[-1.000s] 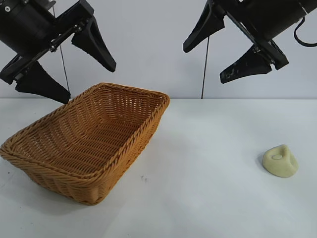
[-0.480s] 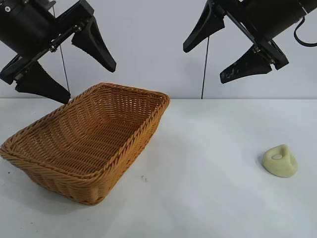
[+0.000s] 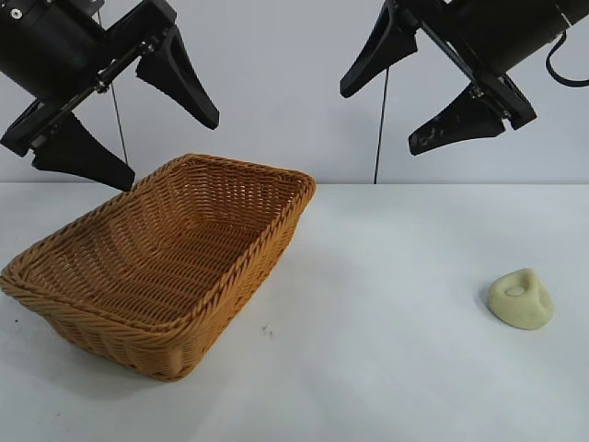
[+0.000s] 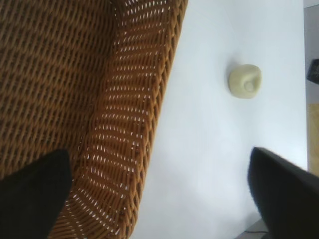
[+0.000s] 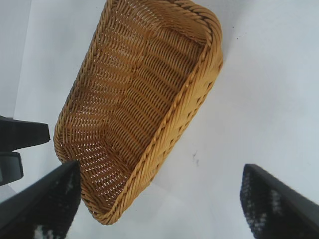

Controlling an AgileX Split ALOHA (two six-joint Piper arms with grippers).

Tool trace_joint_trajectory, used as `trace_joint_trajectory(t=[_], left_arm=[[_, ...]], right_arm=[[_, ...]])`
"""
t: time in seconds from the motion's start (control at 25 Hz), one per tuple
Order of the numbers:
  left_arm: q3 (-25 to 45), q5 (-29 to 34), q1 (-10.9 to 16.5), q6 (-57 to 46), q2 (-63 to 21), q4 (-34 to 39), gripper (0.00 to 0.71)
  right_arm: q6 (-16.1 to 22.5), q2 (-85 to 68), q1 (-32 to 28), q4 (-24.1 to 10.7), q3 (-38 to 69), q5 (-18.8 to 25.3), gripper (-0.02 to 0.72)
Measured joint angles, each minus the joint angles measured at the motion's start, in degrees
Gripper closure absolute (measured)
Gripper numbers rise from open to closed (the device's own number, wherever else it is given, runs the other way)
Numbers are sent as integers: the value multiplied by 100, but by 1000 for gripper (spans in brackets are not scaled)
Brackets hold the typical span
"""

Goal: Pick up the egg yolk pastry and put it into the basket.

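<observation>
The egg yolk pastry [image 3: 522,299], a small pale yellow lump with a dimple on top, lies on the white table at the right; it also shows far off in the left wrist view [image 4: 245,81]. The orange-brown wicker basket [image 3: 55,278] stands empty at the left, seen too in both wrist views [image 4: 129,119] [image 5: 197,94]. My left gripper [image 3: 170,147] hangs open high above the basket's near end. High over the table's middle-right my right gripper [image 3: 382,120] is open too, well above and left of the pastry. Nothing is between either pair of fingers.
The white table [image 3: 386,368] runs bare between basket and pastry, with a small dark speck [image 3: 265,329] near the basket's front corner. A thin cable [image 3: 379,129] hangs down the pale back wall behind the arms.
The left gripper has shifted very slightly to the right. The right arm, basket and pastry have not moved.
</observation>
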Motion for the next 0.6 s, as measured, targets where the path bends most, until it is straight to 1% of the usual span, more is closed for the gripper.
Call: trace_joint_trajectory(t=[0.2,0.28,0.44,0.6], left_arm=[[0,332,0,-101,0,-8,18],[6,349,0,-254,-66,86,18],[65,343,0,-756,-433,567,18],[392,317,0,-1516,-979,1055,18]], right_arm=[[0,0,0,0,0,0,80],[0,0,0,0,0,0,80],[0,0,0,0,0,0,80],[0,0,0,0,0,0,80]])
